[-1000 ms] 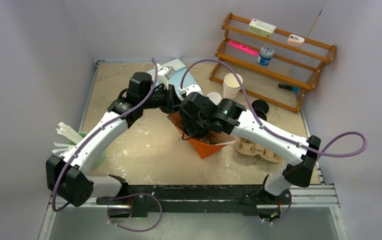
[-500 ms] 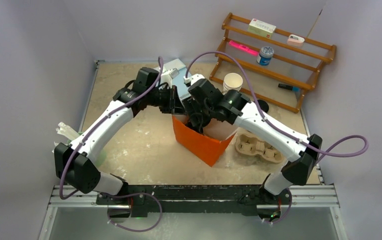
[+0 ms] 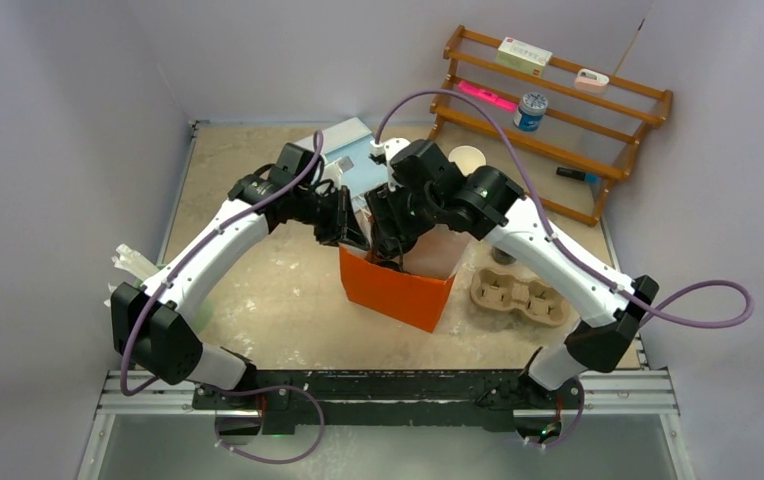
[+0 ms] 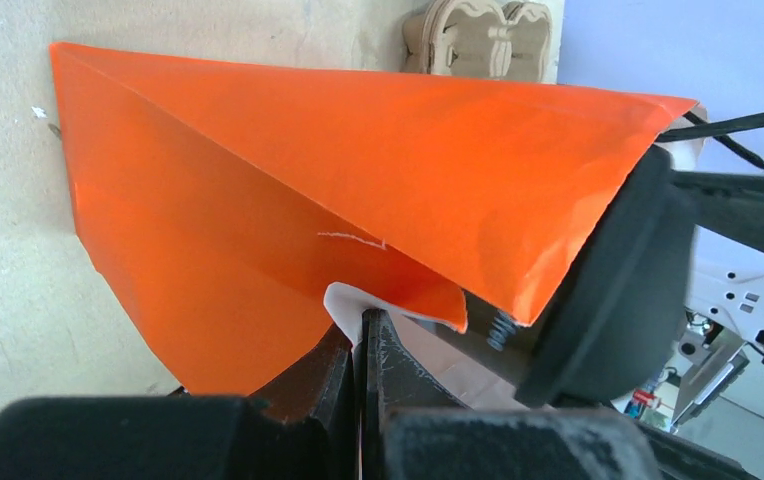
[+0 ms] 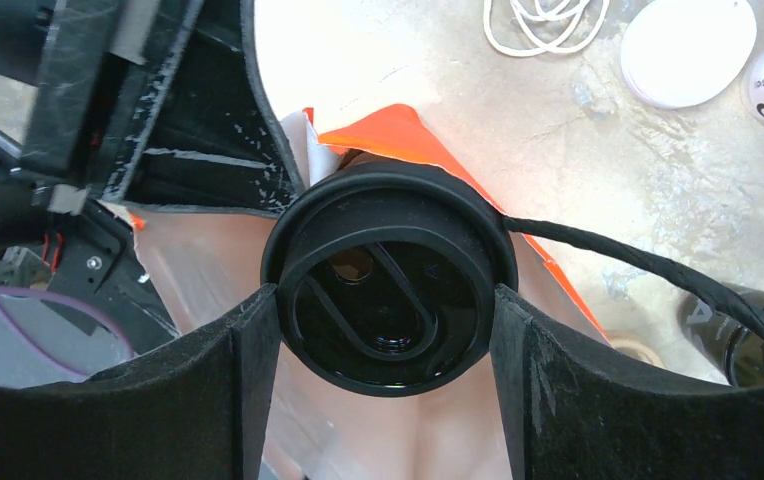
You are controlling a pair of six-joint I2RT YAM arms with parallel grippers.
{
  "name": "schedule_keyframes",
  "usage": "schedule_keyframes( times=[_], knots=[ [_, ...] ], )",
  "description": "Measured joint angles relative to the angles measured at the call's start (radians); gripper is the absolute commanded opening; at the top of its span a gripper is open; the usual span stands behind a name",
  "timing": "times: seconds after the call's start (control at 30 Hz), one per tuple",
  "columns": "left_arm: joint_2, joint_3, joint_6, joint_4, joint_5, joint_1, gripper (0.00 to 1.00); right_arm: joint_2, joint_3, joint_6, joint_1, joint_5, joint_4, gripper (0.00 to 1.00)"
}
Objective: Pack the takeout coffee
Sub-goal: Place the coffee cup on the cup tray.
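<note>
An orange paper bag (image 3: 396, 288) stands open at the table's middle. My left gripper (image 3: 350, 226) is shut on the bag's near-left rim; in the left wrist view the fingers (image 4: 361, 322) pinch the rim's pale inner side, with the orange bag (image 4: 258, 170) beyond. My right gripper (image 3: 394, 236) is shut on a black lidded cup (image 5: 390, 272), fingers pressing both sides of the lid (image 4: 608, 290), at the bag's mouth with the pale inside around it. A second black cup (image 5: 753, 340) stands on the table at the right.
A brown pulp carrier (image 3: 518, 293) lies right of the bag. Stacked white cups (image 3: 468, 157) and a wooden rack (image 3: 558, 110) stand at the back right. A white lid (image 5: 688, 48) and a white cord (image 5: 543, 20) lie behind the bag. Straws (image 3: 130, 265) lie at the left edge.
The bag went from lying tilted to standing upright and open. The left gripper moved down and toward the front with the rim, the right back and up with the black cup at the bag's mouth.
</note>
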Motion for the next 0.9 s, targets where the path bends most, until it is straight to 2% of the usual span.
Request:
schedule_keyframes(
  times=[0.2, 0.33, 0.6, 0.9],
  knots=[
    [-0.005, -0.009, -0.034, 0.004, -0.003, 0.000, 0.00, -0.007, 0.035, 0.003, 0.048, 0.052, -0.037, 0.00],
    [-0.006, -0.010, -0.030, 0.035, -0.011, 0.000, 0.00, -0.055, -0.044, 0.013, 0.076, 0.067, -0.030, 0.00],
    [-0.002, 0.002, 0.029, 0.108, -0.046, 0.000, 0.00, -0.129, -0.097, 0.060, 0.082, 0.094, -0.095, 0.00],
    [0.071, 0.109, 0.146, 0.133, -0.067, 0.000, 0.00, -0.181, -0.238, 0.089, 0.082, 0.153, -0.110, 0.00]
  ],
)
